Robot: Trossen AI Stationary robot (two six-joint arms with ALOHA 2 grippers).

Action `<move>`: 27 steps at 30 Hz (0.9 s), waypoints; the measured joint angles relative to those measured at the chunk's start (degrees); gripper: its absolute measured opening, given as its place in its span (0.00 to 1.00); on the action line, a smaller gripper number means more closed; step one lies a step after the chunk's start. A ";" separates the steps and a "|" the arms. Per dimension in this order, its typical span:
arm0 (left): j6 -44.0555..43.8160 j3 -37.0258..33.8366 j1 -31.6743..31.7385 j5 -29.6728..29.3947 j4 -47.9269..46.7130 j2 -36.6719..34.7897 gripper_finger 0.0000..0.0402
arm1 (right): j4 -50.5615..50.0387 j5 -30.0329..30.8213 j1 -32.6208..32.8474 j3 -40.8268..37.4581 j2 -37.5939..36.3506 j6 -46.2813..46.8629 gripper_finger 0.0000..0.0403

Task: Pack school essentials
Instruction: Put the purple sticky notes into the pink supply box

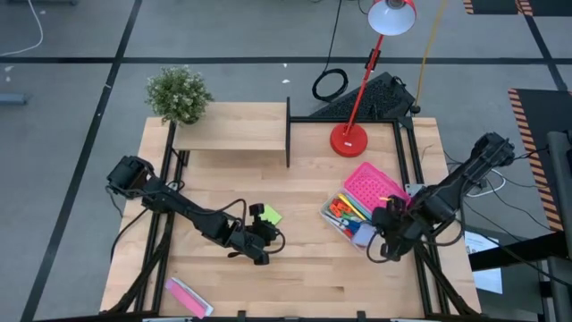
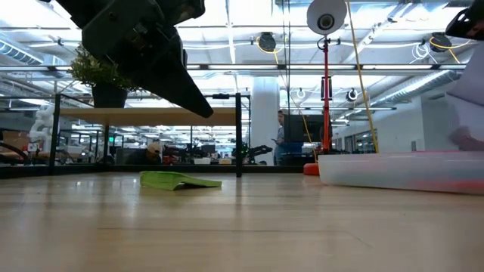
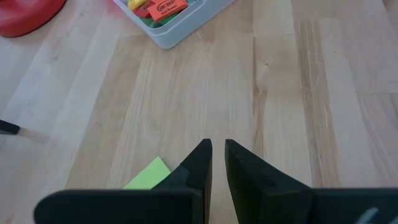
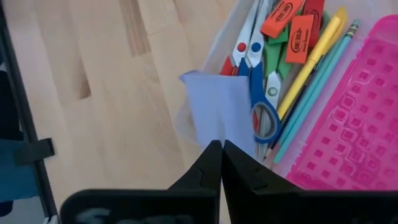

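Note:
A clear box (image 1: pixel 344 217) at the table's right holds scissors (image 4: pixel 256 74), orange blocks (image 4: pixel 292 28) and pens (image 4: pixel 314 62). A pale-blue sticky-note pad (image 4: pixel 217 112) lies over the box's near corner, and my right gripper (image 4: pixel 219 149) is shut on it. A green sticky-note pad (image 1: pixel 271 215) lies flat on the table in the middle. My left gripper (image 3: pixel 217 155) hovers just on the near side of it, above the wood, slightly open with nothing between its fingers. My right gripper pinches the pale-blue pad by its edge (image 4: pixel 214 138) between its two fingertips, slanting down from the table's far right. The pad's other end rests over the box's rim and the scissors' handles (image 4: pixel 264 121).
A pink perforated lid (image 1: pixel 371 185) leans at the box's far right side. A red desk lamp (image 1: pixel 349 139), a low wooden shelf (image 1: pixel 231 134) and a potted plant (image 1: pixel 179 94) stand at the back. A flat pink-and-white packet (image 1: pixel 188 297) lies near the front left edge.

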 joint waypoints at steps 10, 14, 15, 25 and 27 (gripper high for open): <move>0.05 0.00 -0.02 0.02 -0.02 0.00 0.12 | -1.76 0.07 -2.77 -0.02 1.55 -0.15 0.00; 0.06 0.00 0.00 0.02 -0.02 0.00 0.12 | -2.25 0.04 -3.67 -0.04 2.96 -0.15 0.04; 0.08 0.00 0.00 0.02 -0.02 0.00 0.12 | -2.21 0.02 -3.84 -0.04 3.44 -0.15 0.05; 0.11 0.00 -0.01 0.02 -0.03 0.00 0.12 | -1.96 -1.29 -3.86 -0.04 6.60 0.23 0.25; 0.11 0.00 0.00 0.02 -0.04 0.00 0.12 | -1.55 -0.50 -3.86 -0.04 7.03 -0.18 0.27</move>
